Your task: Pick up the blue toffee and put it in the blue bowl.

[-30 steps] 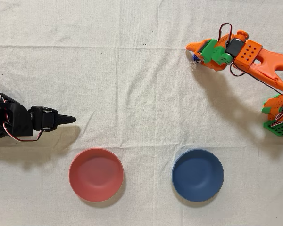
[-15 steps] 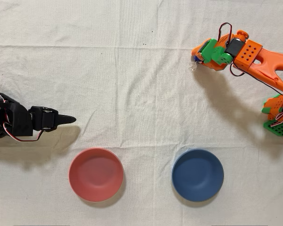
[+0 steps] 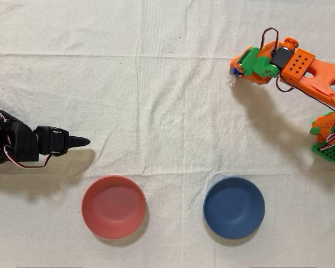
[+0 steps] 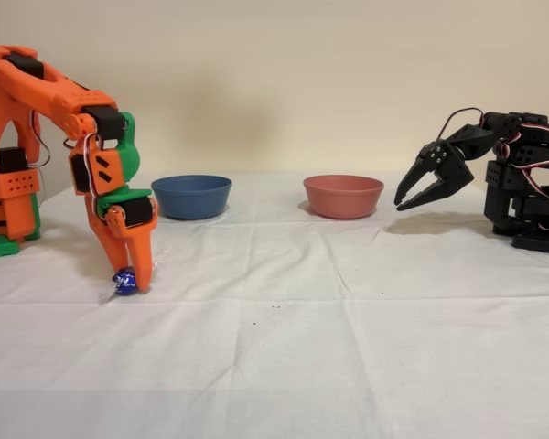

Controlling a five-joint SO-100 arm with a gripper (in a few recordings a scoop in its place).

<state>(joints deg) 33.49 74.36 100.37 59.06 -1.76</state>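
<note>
The blue toffee (image 4: 122, 282) is a tiny shiny blue ball pinched between the tips of my orange gripper (image 4: 131, 277), which points straight down at the left of the fixed view. The toffee sits at cloth level, and its clear wrapper end brushes the cloth. From overhead, the gripper (image 3: 237, 70) is at the upper right, shut on the blue toffee (image 3: 233, 72), which peeks out at its left tip. The blue bowl (image 3: 234, 207) lies well below it near the bottom edge, and it stands behind the gripper in the fixed view (image 4: 191, 196). It holds nothing.
A pinkish-red bowl (image 3: 113, 207) sits left of the blue one in the overhead view. The idle black arm (image 3: 22, 146) reaches in from the left edge there. A white cloth (image 3: 156, 111) covers the table.
The gripper's fingers have shut around the toffee. Gripper and toffee have shifted slightly to the right in the overhead view.
</note>
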